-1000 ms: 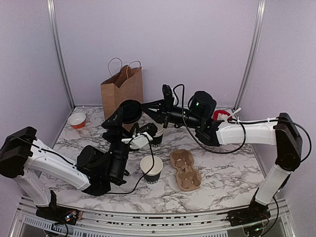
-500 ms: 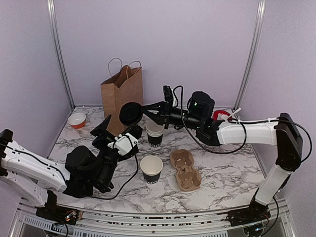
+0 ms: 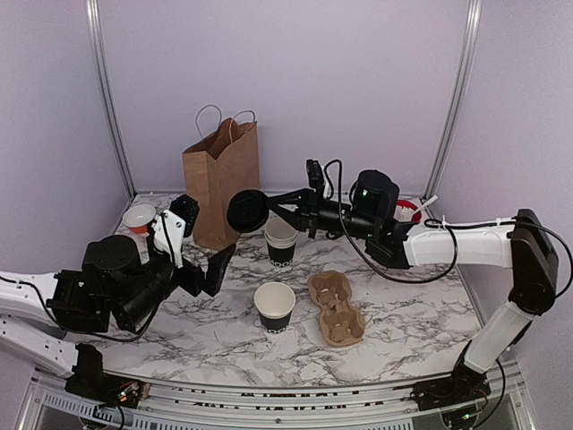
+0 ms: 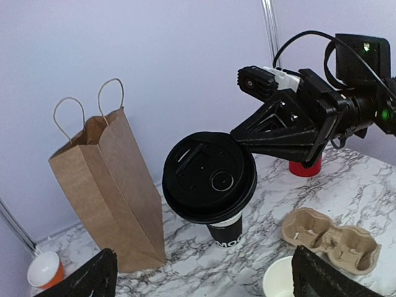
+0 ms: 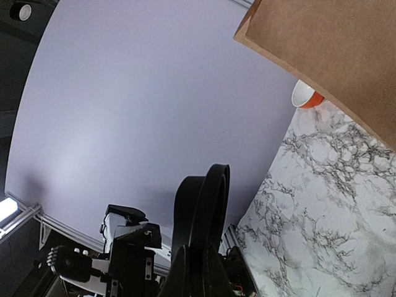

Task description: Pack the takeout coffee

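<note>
The lidless black cup stands upright on the marble table, just left of the cardboard carrier and apart from it. Left of the cup, the left claw hangs above the table with its jaws wide, gripping nothing. Farther back, the right claw is clamped on the rim of the round black lid, holding it tilted in the air just left of the stack of cups. The brown paper bag stands upright behind the lid.
</note>
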